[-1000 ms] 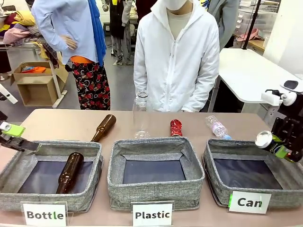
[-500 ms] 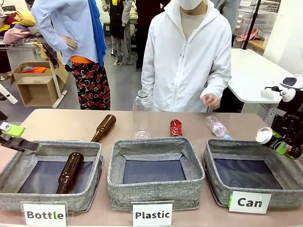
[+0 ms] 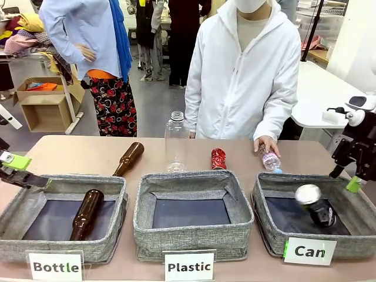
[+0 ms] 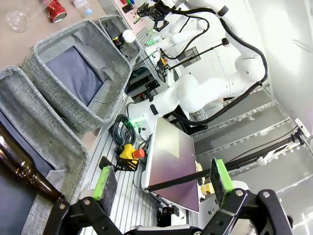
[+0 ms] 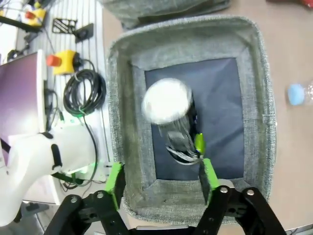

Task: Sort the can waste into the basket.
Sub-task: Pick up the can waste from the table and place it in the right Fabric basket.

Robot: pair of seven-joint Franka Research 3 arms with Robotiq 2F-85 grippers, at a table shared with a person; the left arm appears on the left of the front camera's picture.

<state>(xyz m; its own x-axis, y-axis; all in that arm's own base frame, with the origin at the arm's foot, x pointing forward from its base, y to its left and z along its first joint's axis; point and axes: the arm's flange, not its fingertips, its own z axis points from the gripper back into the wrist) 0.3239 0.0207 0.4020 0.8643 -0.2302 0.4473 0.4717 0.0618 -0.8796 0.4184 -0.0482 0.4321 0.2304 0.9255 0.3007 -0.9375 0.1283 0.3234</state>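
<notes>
Left gripper [image 4: 162,180]: jaws are set wide apart, green pads turned toward each other.
Right gripper [image 5: 161,182]: jaws are spread open and pointed downward.
Right arm [image 3: 359,138]: seen at the right edge of the front view, wrist raised, gripper hung below it.

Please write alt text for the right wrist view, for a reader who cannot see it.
A blurred black can is inside the grey basket, seen from above. The right pincer is open over it, holding nothing.
</notes>
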